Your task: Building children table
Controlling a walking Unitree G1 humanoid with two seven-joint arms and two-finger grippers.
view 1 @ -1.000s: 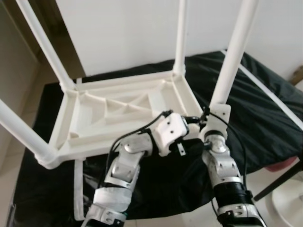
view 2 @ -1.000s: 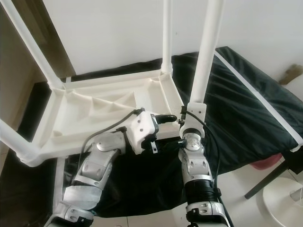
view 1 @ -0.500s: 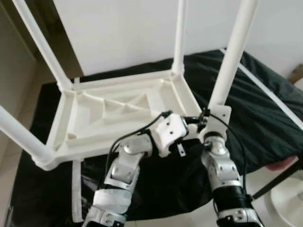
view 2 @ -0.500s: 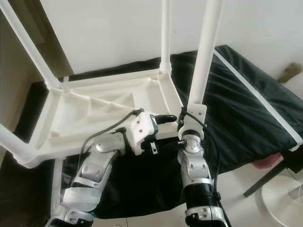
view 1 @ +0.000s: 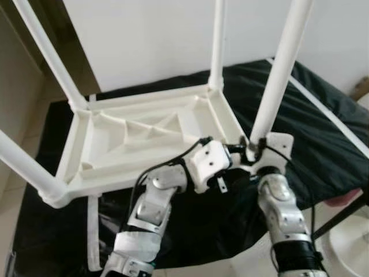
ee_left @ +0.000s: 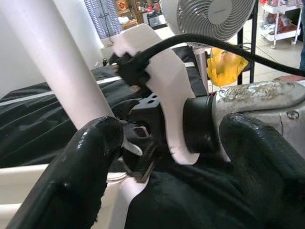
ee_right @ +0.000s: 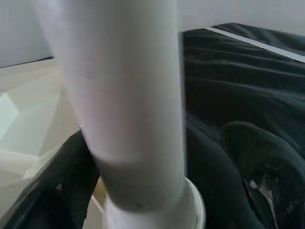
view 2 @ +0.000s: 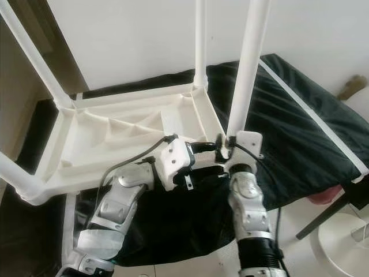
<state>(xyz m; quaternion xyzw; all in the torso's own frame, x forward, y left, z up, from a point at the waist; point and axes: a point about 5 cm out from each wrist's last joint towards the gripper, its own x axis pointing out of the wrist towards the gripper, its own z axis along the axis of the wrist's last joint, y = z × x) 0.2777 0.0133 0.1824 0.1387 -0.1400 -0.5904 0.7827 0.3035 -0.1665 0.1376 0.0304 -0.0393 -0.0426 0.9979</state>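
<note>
Right wrist view: fourth leg (ee_right: 128,105) stands upright between my right gripper (ee_right: 157,186) fingers; they're spread around its base, one each side, not visibly pinching. Leg's long axis runs vertical into the near-right corner socket of the upturned table top (view 1: 138,135), which lies on the black cloth (view 1: 323,133) with three other legs already standing. Right gripper (view 1: 252,154) is the one on the leg, right at the socket. Left gripper (ee_left: 162,157), jaws spread, points across at the right wrist, holding nothing. My read: next move is seating the leg straight down, so keep it plumb. Fan (ee_left: 209,14) in background. No readable labels anywhere.
</note>
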